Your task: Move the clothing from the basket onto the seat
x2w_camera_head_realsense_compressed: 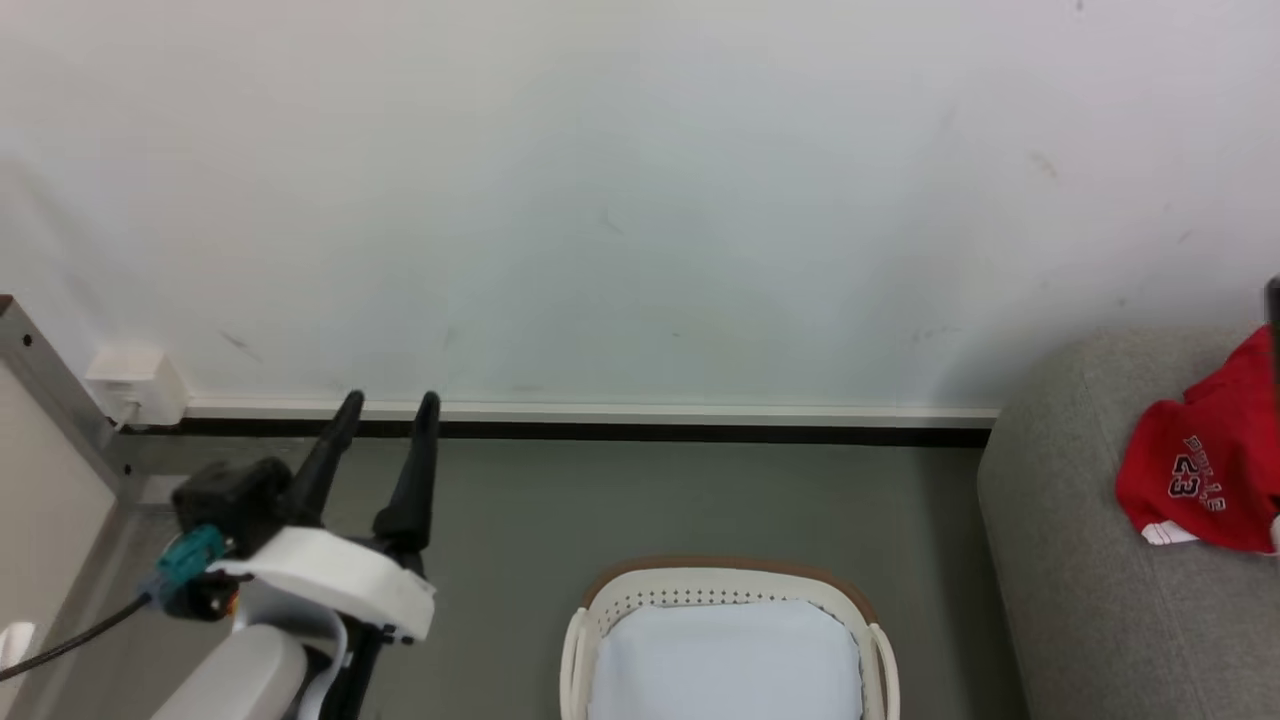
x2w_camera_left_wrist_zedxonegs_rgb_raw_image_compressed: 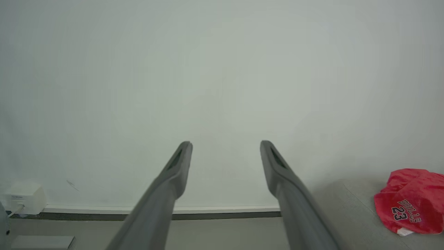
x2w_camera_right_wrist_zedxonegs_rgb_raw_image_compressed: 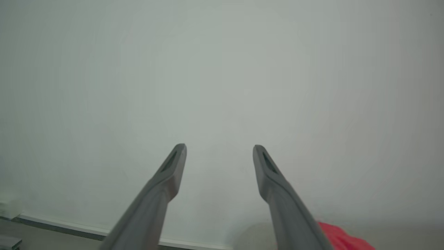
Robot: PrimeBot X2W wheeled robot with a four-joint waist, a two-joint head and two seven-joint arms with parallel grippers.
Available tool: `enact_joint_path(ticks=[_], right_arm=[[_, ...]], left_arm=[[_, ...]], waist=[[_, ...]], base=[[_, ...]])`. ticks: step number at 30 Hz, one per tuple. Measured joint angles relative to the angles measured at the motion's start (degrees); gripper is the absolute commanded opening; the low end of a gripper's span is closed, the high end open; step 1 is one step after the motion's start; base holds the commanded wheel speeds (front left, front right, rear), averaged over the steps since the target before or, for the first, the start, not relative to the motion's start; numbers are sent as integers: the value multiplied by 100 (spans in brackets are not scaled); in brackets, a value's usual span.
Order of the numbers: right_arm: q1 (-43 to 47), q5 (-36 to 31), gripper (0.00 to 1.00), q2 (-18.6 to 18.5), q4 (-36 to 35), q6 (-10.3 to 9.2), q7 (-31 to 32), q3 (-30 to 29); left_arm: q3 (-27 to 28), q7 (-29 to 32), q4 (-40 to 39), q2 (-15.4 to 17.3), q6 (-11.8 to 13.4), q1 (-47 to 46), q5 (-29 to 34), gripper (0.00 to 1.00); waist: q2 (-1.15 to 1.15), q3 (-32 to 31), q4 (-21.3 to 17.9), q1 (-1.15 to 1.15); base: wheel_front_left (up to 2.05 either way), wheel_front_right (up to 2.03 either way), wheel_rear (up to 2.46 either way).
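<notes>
The head view supplies the floor layout: one basket (x2w_camera_head_realsense_compressed: 612,598) stands on the grey floor (x2w_camera_head_realsense_compressed: 700,500) at the near centre, and one seat (x2w_camera_head_realsense_compressed: 1060,560) stands to its right, apart from it. The basket contains one item, a pale white-blue cloth (x2w_camera_head_realsense_compressed: 725,660) that covers its interior. One clothing item (x2w_camera_head_realsense_compressed: 1205,470), red, lies crumpled on the seat at the far right, fully outside the basket. The left wrist view adds detail that the head view leaves small: the lettering "BULLS 23" reads clearly on the clothing, with a strip of white trim at its lower edge. The right wrist view shows a red corner of the same item at its bottom edge, beside the right-hand finger. Two grippers are present, each with two dark fingers. The left gripper (x2w_camera_head_realsense_compressed: 389,402) is raised at the left of the scene, jaws spread and holding nothing. The right gripper (x2w_camera_right_wrist_zedxonegs_rgb_raw_image_compressed: 219,147) faces the plain wall (x2w_camera_right_wrist_zedxonegs_rgb_raw_image_compressed: 222,69), jaws likewise spread and empty. One white wall box (x2w_camera_head_realsense_compressed: 135,383) sits above the skirting at the far left.
</notes>
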Motion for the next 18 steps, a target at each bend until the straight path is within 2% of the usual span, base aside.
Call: enact_joint_path(ticks=[4,8,11,18], right_arm=[[712,-255,100,705,-16,-1,-378,23],[1217,-587,100,1171,49,-1,-825,142],[1601,-695,100,1378,151,-1,-1199,227],[2039,-744,100,1454,475,-1,-2025,857]], left_arm=[[459,0,-8,-7,70,554,212,100],[1002,0,-48,-171,68,1105,423,100],[1394,-1,-156,-432,-26,1479,727,100],[2106,-1,-26,-960,-379,2185,1438,100]], waist=[[0,-106,153,0],[0,-164,205,1],[0,-227,233,1],[0,-311,189,1]], base=[[0,0,0],[0,0,0],[0,0,0],[0,0,0]])
